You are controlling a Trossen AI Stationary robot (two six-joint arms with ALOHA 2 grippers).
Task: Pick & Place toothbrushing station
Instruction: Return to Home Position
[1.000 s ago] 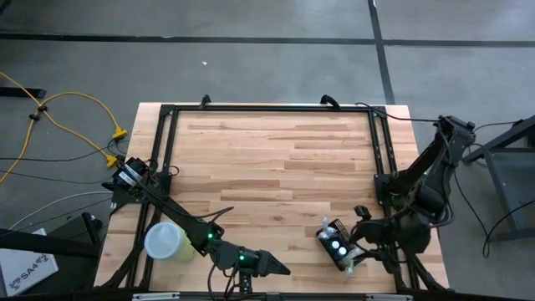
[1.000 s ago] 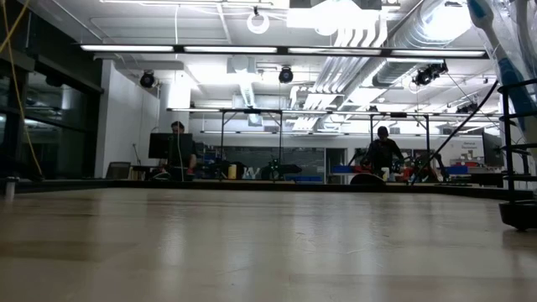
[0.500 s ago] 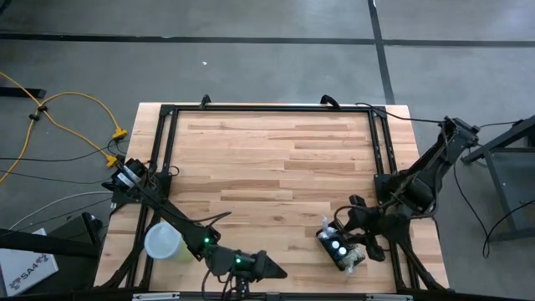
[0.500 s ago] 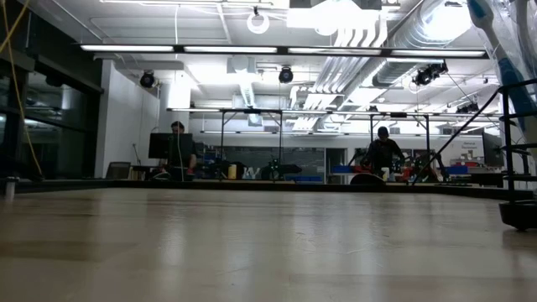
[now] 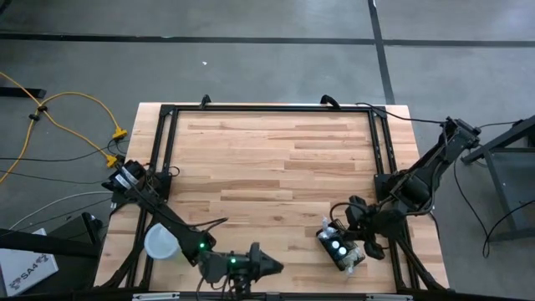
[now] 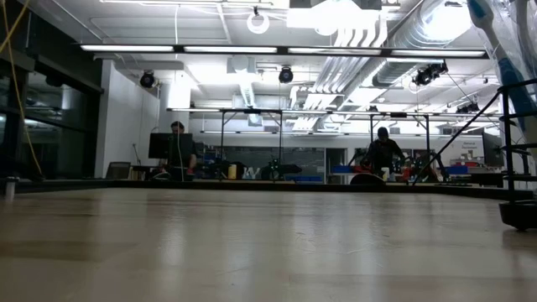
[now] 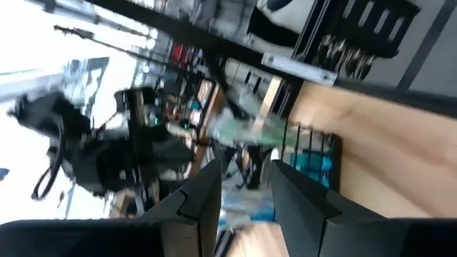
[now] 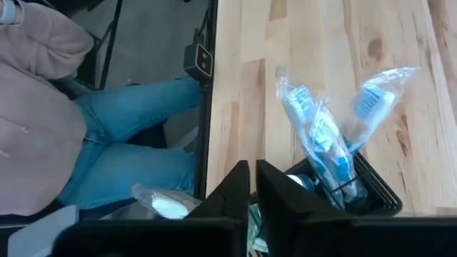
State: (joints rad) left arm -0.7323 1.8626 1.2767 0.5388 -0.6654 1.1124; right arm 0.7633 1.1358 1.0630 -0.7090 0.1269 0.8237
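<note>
The toothbrushing station [image 5: 337,247] is a small black wire-mesh box that stands on its bottom on the wooden table, near the right front. Plastic-wrapped blue toothbrushes [image 8: 318,128] stick up out of it [image 8: 360,193]. My right gripper [image 5: 355,226] hangs in the air just beyond the station's far right side, slanting down. Its fingers [image 8: 251,171] are shut with nothing between them. My left gripper [image 5: 272,267] is at the front edge near the middle, level, pointing toward the station [image 7: 310,153]. It is open [image 7: 246,178] with nothing in it.
A lime-green cup with a whitish lid [image 5: 160,242] stands at the front left, partly under my left arm. Black frame rails [image 5: 163,150] run along the table's sides and far edge. A person in jeans [image 8: 107,121] sits at the table's edge. Bare wood [image 5: 267,167] fills the middle.
My right gripper has swung a little toward the far edge, rolling as it went. My left arm has swung slightly toward the table's left, and its wrist has rolled. The station has stayed where it was.
</note>
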